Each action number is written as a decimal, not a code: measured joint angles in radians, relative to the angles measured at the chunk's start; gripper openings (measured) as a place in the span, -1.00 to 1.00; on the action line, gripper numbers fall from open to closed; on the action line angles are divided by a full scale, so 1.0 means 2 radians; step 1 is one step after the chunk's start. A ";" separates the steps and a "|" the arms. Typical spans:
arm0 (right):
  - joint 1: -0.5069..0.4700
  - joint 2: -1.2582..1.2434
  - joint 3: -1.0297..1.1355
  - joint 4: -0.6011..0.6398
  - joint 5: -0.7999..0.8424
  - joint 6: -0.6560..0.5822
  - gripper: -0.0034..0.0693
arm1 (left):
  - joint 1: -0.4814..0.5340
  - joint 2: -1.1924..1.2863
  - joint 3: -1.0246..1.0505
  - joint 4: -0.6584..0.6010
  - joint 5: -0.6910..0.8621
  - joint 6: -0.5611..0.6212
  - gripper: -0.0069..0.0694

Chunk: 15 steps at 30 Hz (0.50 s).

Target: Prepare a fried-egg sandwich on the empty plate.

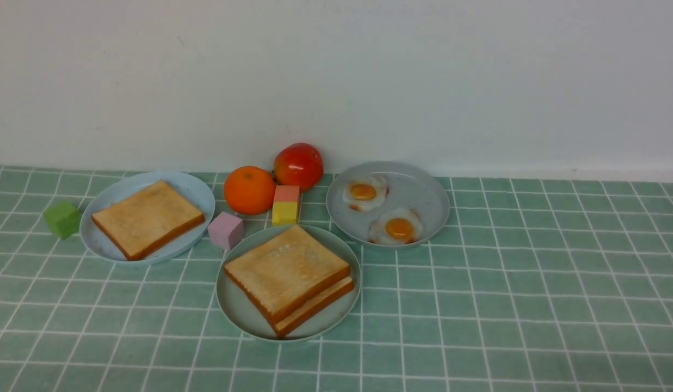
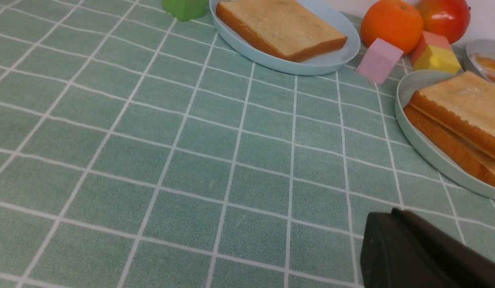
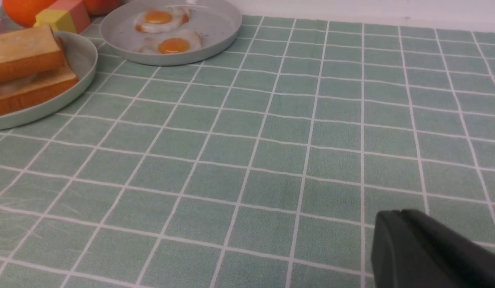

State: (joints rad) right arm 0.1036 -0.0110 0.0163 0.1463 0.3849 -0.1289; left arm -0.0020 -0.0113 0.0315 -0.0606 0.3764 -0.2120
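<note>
The fried-egg sandwich (image 1: 290,277) lies on the mint-green plate (image 1: 234,307) at the front middle: two golden toast slices stacked, the top one shifted a little. In the right wrist view, the sandwich (image 3: 23,68) shows a strip of white egg between the slices. Neither gripper appears in the front view. My left gripper (image 2: 391,214) hangs shut and empty over the tablecloth, short of the plate (image 2: 415,136) and the sandwich (image 2: 459,116). My right gripper (image 3: 395,214) is shut and empty too, well away from the plate (image 3: 81,76).
A pale blue plate (image 1: 200,190) at the left holds one toast slice (image 1: 148,218). A grey plate (image 1: 418,188) at the right holds two fried eggs. An orange (image 1: 249,189), a red fruit (image 1: 298,165), a pink cube (image 1: 226,230), a yellow-and-pink block (image 1: 285,206) and a green cube (image 1: 62,219) stand nearby.
</note>
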 joint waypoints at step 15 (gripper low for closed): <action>0.000 0.000 0.000 0.000 0.000 0.000 -0.82 | 0.000 0.000 0.000 0.000 0.000 0.000 -0.85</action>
State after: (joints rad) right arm 0.1036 -0.0110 0.0163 0.1463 0.3849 -0.1289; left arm -0.0020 -0.0113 0.0315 -0.0598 0.3764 -0.2120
